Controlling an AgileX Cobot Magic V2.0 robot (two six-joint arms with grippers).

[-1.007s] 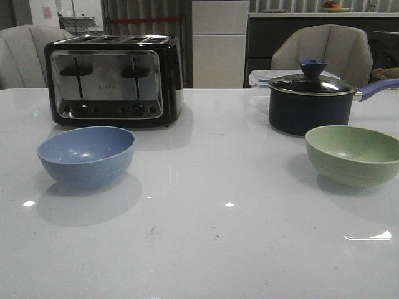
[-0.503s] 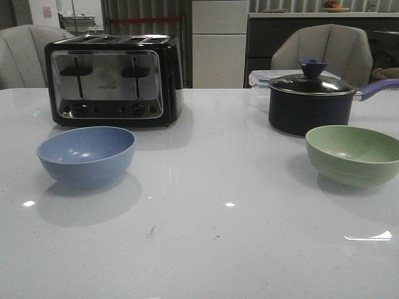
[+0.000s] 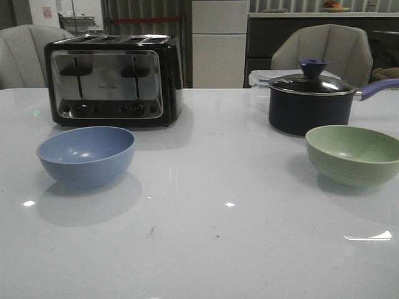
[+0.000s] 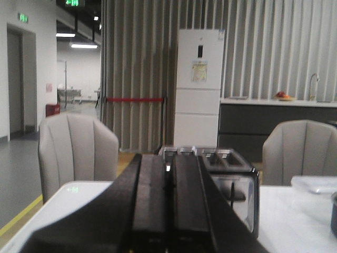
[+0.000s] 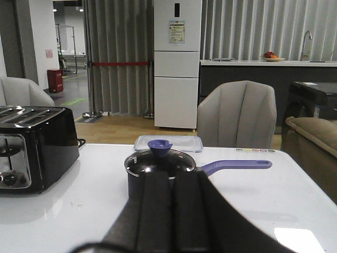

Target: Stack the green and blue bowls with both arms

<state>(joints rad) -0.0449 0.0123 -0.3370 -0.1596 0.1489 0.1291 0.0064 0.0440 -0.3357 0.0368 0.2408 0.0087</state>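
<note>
Two bowls apart, blue bowl point(image 3: 86, 154) left, green bowl point(image 3: 353, 154) right, grippers seemingly closed.

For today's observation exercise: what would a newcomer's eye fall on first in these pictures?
Probably the two bowls on the white table: the blue bowl at front left, the green bowl at the right edge. Behind them stand a shiny black toaster at left and a dark lidded saucepan at right. No arm shows in the front view.
</note>
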